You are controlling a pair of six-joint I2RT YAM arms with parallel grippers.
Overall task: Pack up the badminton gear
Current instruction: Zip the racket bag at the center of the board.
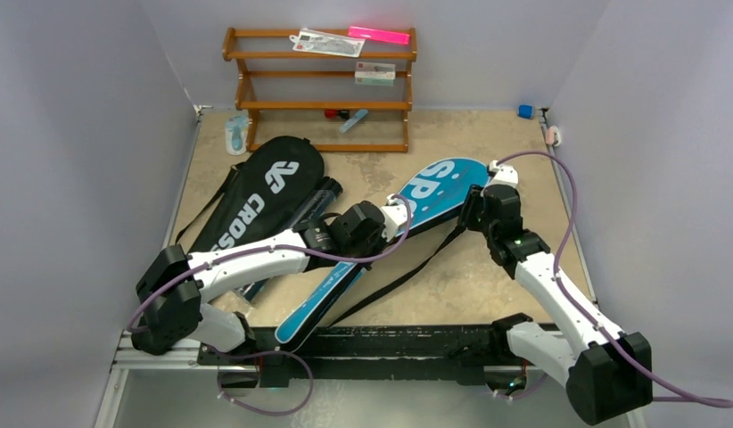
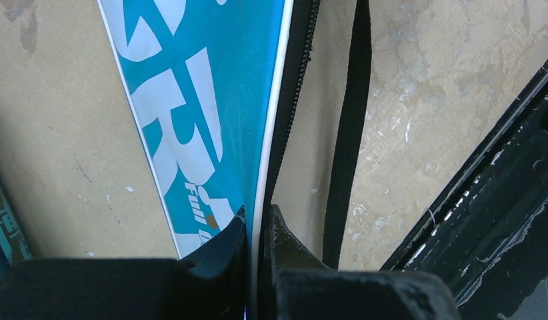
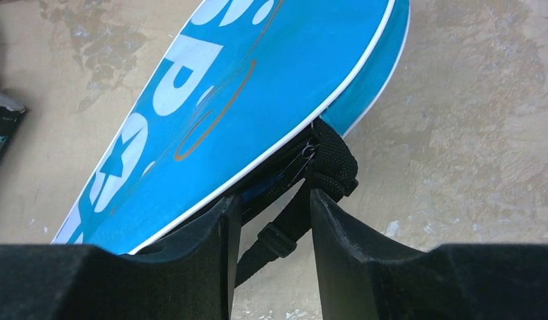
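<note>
The blue "SPORT" racket cover (image 1: 439,187) lies diagonally across the middle of the table. My left gripper (image 1: 394,220) is shut on its white-piped zipper edge; in the left wrist view the fingers (image 2: 285,233) pinch that edge of the cover (image 2: 205,87). My right gripper (image 1: 477,207) is open at the cover's wide end. In the right wrist view its fingers (image 3: 338,220) straddle the black strap (image 3: 285,230) beside the cover (image 3: 258,87), without closing on it. The black "CROSSWAY" cover (image 1: 256,201) lies to the left, with a black tube end (image 1: 327,190) beside it. Rackets and shuttlecocks are not in view.
The brown wooden rack (image 1: 320,89) stands at the back with a pink bar (image 1: 378,36) and clear packets (image 1: 327,43) on it. The cover's black strap (image 1: 399,276) trails toward the black rail (image 1: 390,339) at the table's near edge. Walls close in left and right.
</note>
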